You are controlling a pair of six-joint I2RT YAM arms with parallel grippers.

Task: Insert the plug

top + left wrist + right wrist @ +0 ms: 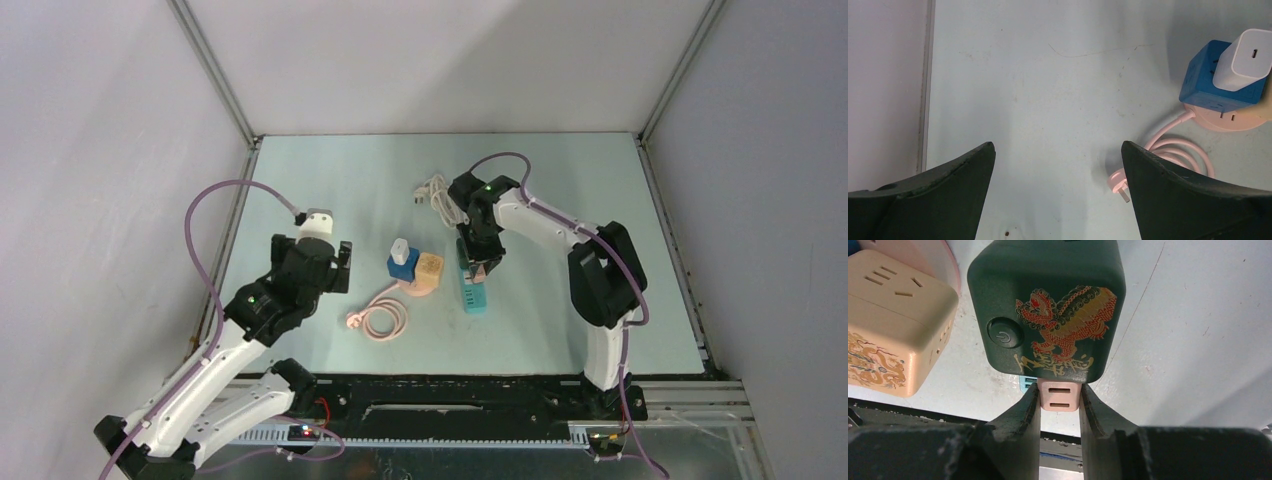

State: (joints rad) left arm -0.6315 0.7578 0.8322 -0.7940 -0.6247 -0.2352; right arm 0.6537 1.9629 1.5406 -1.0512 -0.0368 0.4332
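Note:
My right gripper (1060,392) is shut on a small pink plug block (1060,400) with two slots on its end. The block is pressed against the near face of a dark green cube socket (1048,310) that bears a red and gold lion. In the top view the right gripper (479,262) stands over a teal power strip (474,298). My left gripper (1058,155) is open and empty above bare table. It sits at the left in the top view (342,268).
A beige cube socket (893,325) stands left of the green one. A blue cube (1220,77) with a white charger (1243,57) sits on a pink round base (1230,120). The base's pink cable coil and plug (1118,181) lie by the left gripper's right finger. A white cable (437,195) lies further back.

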